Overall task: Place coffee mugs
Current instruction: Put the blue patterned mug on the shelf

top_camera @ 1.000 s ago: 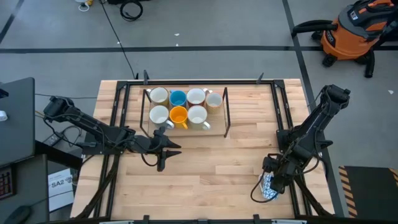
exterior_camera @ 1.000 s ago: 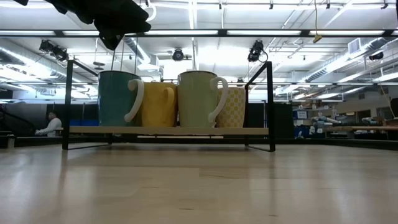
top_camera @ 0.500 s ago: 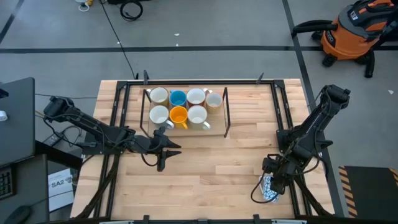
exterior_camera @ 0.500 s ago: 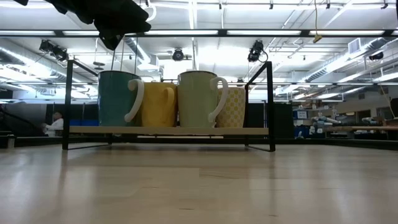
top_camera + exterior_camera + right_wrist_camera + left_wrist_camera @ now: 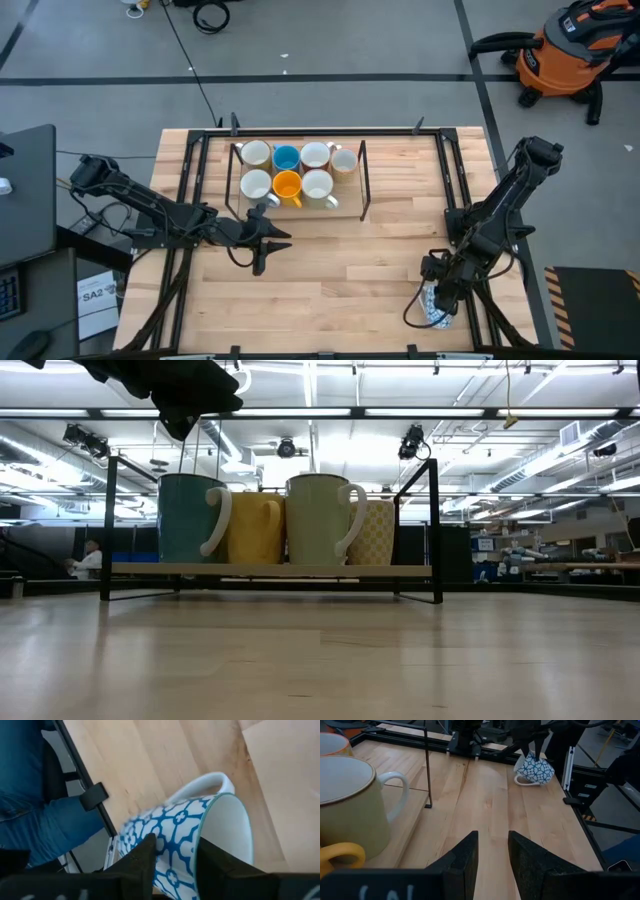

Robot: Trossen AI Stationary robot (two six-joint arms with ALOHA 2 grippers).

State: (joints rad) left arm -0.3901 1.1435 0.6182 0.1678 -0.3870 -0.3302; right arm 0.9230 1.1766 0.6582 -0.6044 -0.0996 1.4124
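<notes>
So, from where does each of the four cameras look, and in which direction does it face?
High view: above, facing straight down on the table; both arms show.
Low view: at tabletop height, facing the rack of mugs; a dark arm part hangs at top.
Left wrist view: behind the left claw, facing across to the patterned mug.
Right wrist view: behind the right claw, right over that mug.
Shared: both wrist views and the high view show the patterned mug.
</notes>
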